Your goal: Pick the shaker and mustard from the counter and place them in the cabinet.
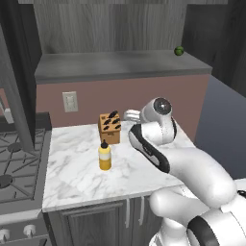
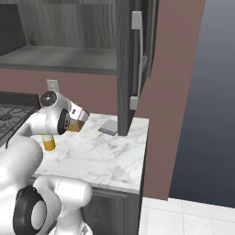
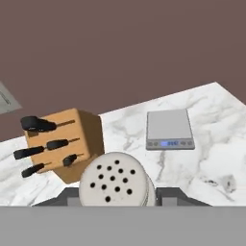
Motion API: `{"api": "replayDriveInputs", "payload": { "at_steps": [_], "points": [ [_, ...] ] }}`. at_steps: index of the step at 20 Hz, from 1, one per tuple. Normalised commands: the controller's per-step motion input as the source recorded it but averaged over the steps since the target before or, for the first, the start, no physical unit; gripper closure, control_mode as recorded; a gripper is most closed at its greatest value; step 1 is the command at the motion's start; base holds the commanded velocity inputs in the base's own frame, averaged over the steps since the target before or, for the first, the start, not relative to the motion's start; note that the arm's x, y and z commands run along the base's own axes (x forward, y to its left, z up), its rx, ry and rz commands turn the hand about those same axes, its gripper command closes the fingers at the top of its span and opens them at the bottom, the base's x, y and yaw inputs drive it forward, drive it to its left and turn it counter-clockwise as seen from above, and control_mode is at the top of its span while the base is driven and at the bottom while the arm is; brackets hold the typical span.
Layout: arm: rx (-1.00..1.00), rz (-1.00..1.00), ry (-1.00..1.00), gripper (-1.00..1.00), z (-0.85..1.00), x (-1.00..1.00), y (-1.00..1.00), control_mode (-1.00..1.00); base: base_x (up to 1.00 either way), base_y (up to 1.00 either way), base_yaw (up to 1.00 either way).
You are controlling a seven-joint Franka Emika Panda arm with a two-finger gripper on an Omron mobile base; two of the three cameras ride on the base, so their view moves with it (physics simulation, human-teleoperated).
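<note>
Your gripper [image 3: 117,204] pinches the shaker [image 3: 115,178] just in front of the knife block [image 3: 62,144]; mustard [image 1: 104,155] waits on the counter [image 1: 77,168] beside it. Next, lift toward the cabinet [image 1: 120,65] above.

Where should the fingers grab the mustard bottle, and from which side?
Grip the mustard across its round yellow body, below the dark pointed nozzle, which looks too narrow for a firm hold. It stands upright on the counter; the knife block stands just behind it, so coming in from the front edge looks safest.
</note>
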Motion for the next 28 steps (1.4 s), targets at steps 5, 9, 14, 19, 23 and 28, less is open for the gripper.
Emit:
{"api": "replayDriveInputs", "payload": {
  "at_steps": [5,9,14,19,23,28],
  "points": [
    [-0.03,-0.08,-0.07,1.0,1.0,-0.14,0.0,-1.0,0.0,0.0,0.0],
    [-0.04,-0.06,-0.03,1.0,1.0,-0.09,0.0,-1.0,0.0,0.0,0.0],
    [-0.04,-0.04,-0.04,1.0,1.0,-0.08,0.0,-1.0,0.0,0.0,0.0],
    [-0.05,0.0,-0.02,1.0,0.9,-0.07,0.0,-1.0,0.0,0.0,0.0],
    [-0.04,0.05,0.0,1.0,0.51,-0.08,-0.02,-1.0,0.0,0.0,0.0],
    [0.0,0.08,0.0,1.0,0.56,-0.08,-0.04,-1.0,0.0,0.0,0.0]
  ]
}}
